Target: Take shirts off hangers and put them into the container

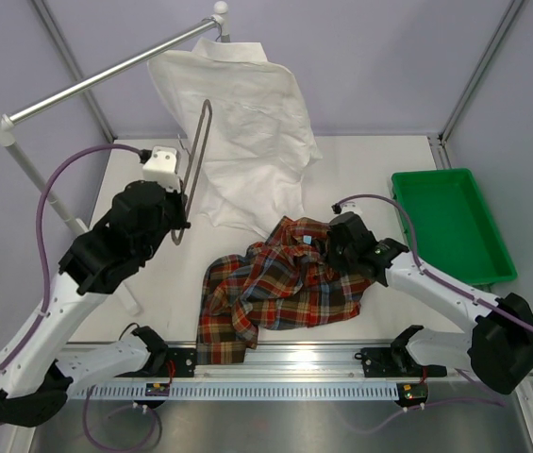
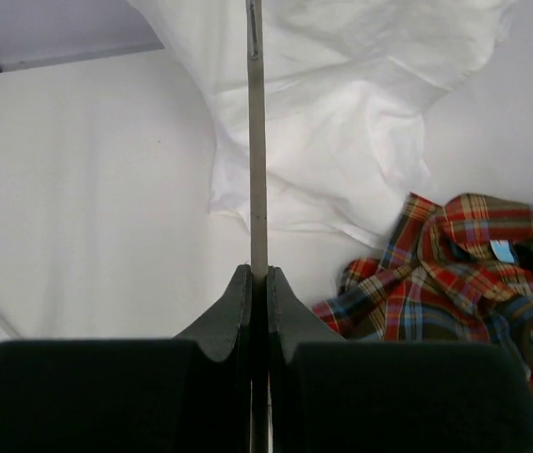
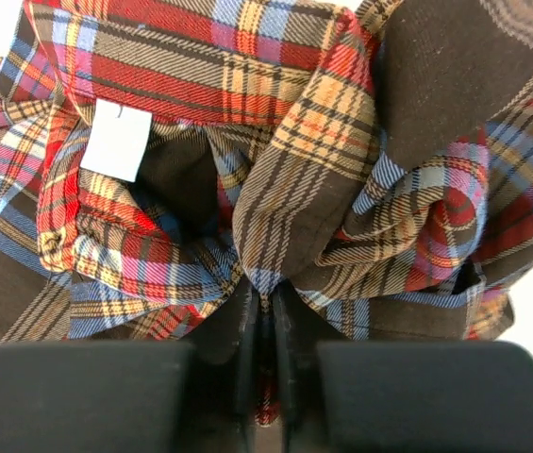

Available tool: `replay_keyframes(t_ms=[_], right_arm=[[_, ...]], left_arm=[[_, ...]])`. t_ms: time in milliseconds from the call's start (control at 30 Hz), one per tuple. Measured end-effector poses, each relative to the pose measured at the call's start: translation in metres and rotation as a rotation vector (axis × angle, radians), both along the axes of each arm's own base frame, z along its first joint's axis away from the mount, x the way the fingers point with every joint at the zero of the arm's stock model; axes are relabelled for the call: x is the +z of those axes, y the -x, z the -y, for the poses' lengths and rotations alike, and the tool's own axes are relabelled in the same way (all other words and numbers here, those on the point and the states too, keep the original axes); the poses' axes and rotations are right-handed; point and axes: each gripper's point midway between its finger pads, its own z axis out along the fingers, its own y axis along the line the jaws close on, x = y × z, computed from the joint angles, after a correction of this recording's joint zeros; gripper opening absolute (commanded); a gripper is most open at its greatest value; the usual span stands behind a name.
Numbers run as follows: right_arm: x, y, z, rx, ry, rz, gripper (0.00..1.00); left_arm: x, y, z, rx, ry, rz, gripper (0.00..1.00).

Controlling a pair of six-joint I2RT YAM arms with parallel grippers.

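Note:
The off-white shirt hangs from the far end of the rail and drapes onto the table. The plaid shirt lies crumpled on the table in front of it. My left gripper is shut on the thin wire hanger, which stands up bare beside the white shirt. In the left wrist view the hanger runs straight up from the closed gripper. My right gripper pinches a fold of the plaid shirt at its upper right part. The green container stands at the right and holds nothing.
A silver rail on white stands crosses the back left. Its near stand rises just left of my left arm. The white shirt and plaid shirt nearly touch on the table.

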Motion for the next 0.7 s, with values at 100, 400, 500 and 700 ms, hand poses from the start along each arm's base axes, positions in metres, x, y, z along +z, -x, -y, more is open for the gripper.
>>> replay_keyframes(t_ms=[100, 400, 500, 700], right_arm=[[-0.005, 0.003, -0.004, 0.013, -0.018, -0.012, 0.32], [-0.011, 0.008, -0.011, 0.050, -0.058, -0.028, 0.85], [-0.009, 0.011, -0.013, 0.064, -0.074, -0.023, 0.94], [0.020, 0.013, -0.015, 0.086, -0.139, 0.058, 0.99]], left_arm=[[0.000, -0.018, -0.002, 0.050, -0.003, -0.001, 0.00], [0.023, -0.046, -0.039, 0.223, 0.006, 0.039, 0.00], [0.040, -0.050, -0.048, 0.264, 0.018, 0.077, 0.00], [0.056, -0.061, -0.057, 0.334, 0.010, 0.105, 0.00]])
